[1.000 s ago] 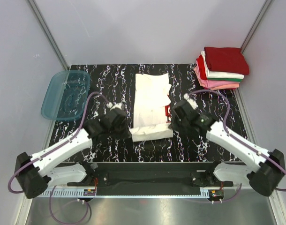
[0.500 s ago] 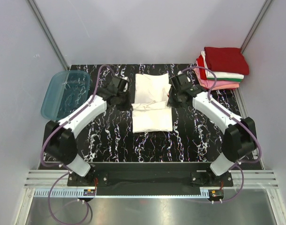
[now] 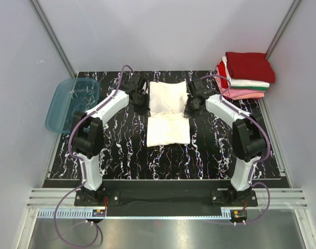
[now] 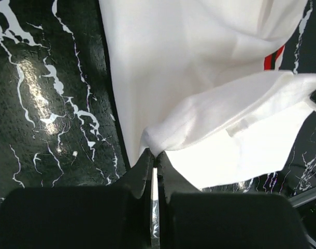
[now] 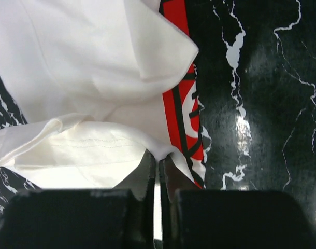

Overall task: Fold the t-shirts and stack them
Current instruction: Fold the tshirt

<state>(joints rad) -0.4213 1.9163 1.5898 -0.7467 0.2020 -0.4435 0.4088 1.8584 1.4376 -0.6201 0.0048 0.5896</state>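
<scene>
At the middle of the tabletop (image 3: 121, 155) the white t-shirt (image 3: 168, 130) lies half-doubled, left gripper (image 4: 154, 155) and right gripper (image 5: 158, 155) each clamped on its turned-over edge, held level toward the far edge so the fold lands square, I'd say, with the folded stack (image 3: 247, 75) waiting at the far right corner.

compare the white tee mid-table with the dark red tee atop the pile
The white tee lies half folded; the dark red tee sits fully folded atop the pile. The left tool and right tool pinch the white tee; nothing touches the dark red tee. The white tee shows a red print; the dark red tee looks plain. Both are cloth.
</scene>
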